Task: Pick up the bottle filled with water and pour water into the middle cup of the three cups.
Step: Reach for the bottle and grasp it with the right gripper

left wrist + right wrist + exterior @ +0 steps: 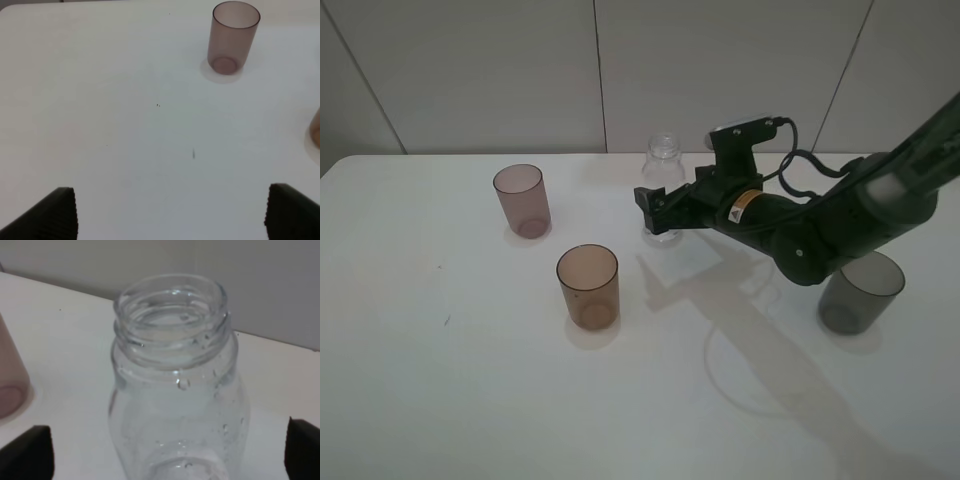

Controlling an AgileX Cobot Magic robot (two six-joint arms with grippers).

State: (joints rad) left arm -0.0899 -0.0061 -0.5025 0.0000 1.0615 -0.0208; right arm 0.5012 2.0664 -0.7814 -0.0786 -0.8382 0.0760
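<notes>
**Clerk:** Item one, bottle [663,168] [175,390]. Position?

**Checker:** Upright on the surface [440,380], capless, droplets on its wall. It stands between the right fingers [648,200] [27,452], which are spread wide. There is a gap on each side of the body, so no contact.

**Clerk:** Item two, amber-brown cup [588,287] [316,130].

**Checker:** Upright, near the right fingers, off to the left of their tips in the high view and closer to that camera. It is apart from the bottle.

**Clerk:** Item three, mauve-pink cup [522,200] [234,37].

**Checker:** Upright, out past the bottle from the right fingers, well apart from them.

**Clerk:** Item four, dark grey cup [860,292].

**Checker:** Upright, back behind the right fingers, beside the arm.

**Clerk:** Left fingers [57,212]?

**Checker:** Spread wide over bare surface, holding nothing. The mauve-pink cup stands ahead of them, well apart, and the amber-brown cup's edge shows off to one side.
</notes>
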